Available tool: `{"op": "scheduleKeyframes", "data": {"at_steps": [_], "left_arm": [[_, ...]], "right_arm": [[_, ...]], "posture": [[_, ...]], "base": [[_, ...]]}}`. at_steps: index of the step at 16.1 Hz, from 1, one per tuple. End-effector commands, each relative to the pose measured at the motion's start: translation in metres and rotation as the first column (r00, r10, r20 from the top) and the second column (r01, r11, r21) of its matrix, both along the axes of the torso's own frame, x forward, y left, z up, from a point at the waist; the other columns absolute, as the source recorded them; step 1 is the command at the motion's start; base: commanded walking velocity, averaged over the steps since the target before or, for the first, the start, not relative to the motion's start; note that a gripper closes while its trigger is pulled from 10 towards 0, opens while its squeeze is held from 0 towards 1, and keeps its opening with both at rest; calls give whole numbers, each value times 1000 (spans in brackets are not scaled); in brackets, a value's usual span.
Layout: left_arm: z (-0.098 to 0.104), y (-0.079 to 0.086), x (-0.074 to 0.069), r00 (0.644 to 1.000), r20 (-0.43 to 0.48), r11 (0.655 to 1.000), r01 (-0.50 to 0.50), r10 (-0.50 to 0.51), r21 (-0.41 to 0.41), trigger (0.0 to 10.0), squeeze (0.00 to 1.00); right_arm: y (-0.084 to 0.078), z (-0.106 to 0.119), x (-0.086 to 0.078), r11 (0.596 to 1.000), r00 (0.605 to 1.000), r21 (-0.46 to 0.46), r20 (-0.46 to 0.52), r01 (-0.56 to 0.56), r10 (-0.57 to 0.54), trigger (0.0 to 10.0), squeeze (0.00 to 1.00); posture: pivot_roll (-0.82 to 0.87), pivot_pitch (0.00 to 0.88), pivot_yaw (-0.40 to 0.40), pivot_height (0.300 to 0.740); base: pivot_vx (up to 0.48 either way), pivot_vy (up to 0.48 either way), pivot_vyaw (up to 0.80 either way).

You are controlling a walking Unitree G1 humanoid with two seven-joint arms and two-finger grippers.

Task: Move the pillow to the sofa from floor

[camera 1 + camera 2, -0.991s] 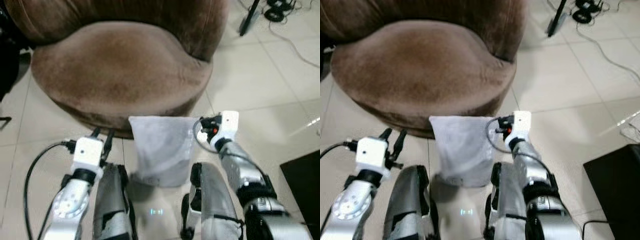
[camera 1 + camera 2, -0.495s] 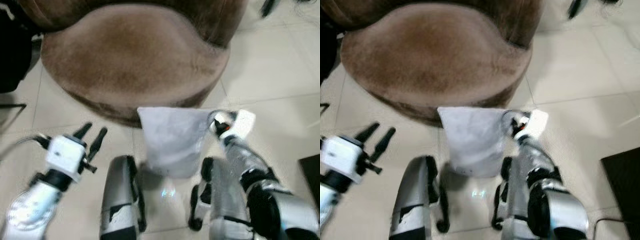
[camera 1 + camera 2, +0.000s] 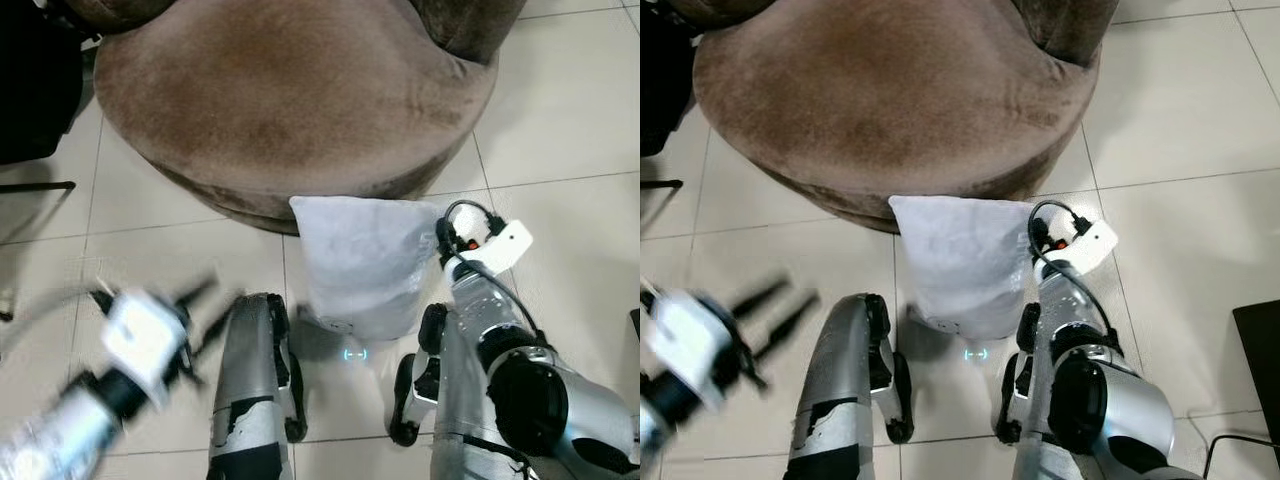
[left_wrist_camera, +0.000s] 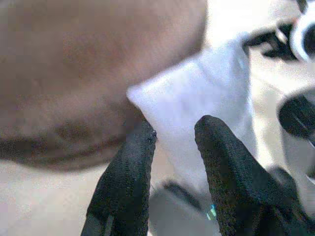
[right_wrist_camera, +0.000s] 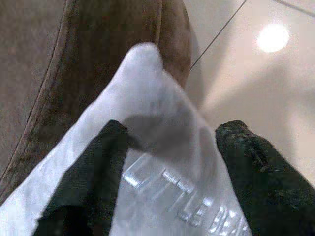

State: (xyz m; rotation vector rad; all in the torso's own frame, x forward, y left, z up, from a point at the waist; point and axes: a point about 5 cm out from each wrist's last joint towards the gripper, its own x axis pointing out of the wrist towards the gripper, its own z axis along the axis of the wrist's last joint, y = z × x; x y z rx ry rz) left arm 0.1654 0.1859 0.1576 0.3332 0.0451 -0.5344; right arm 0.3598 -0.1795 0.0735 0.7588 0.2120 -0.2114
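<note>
Left gripper (image 3: 775,310) has its fingers spread and empty, and it's swung out and back, further left of the pillow (image 3: 365,265) than a second ago. The right gripper (image 5: 172,162) straddles the pillow's right corner, not clearly pinching. Pillow's still on the floor (image 3: 580,130) against the brown sofa (image 3: 290,100), so no lift yet.

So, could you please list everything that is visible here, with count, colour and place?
Round brown velvet sofa: one, brown, ahead of the robot on the floor.
Pale grey fabric pillow: one, light grey, on the floor against the sofa's front, between the robot's legs.
Tiled floor: cream tiles, all around.
Black object: one, far left beside the sofa, unclear what it is.
Left gripper: black fingers open, blurred, left of the pillow.
Right gripper: fingers on either side of the pillow's corner.
</note>
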Motion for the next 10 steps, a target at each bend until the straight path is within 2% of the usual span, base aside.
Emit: {"op": "scheduleKeyframes", "data": {"at_steps": [1,3,4,6,8,10], "left_arm": [[-1,-4,-7,1000,-10,1000,16,-16,24,10000,0],[-9,-7,-23,999,-47,999,-1,3,43,10000,0],[-9,-7,-25,999,-48,999,-2,4,45,10000,0],[2,-5,-23,1000,-7,999,-26,26,42,10000,0],[7,-3,-22,999,16,998,-36,36,50,10000,0],[11,0,-20,999,32,997,-45,44,54,10000,0]], "right_arm": [[4,-11,-6,1000,999,19,-38,9,-8,10000,1000],[11,-7,-3,999,999,-9,-13,-32,32,10000,1000],[12,-7,-3,999,999,-12,-11,-35,35,10000,1000],[17,-1,0,990,997,143,71,-15,5,10000,1000],[15,3,2,974,995,226,92,25,-47,10000,1000],[13,2,2,970,995,236,56,66,-81,10000,1000]], "posture": [[472,493,112,546],[480,502,109,546],[485,497,108,546],[492,496,108,546],[497,505,110,546],[502,507,115,546]], "base": [[0,0,0],[0,0,0],[0,0,0],[0,0,0],[0,0,0],[0,0,0]]}}
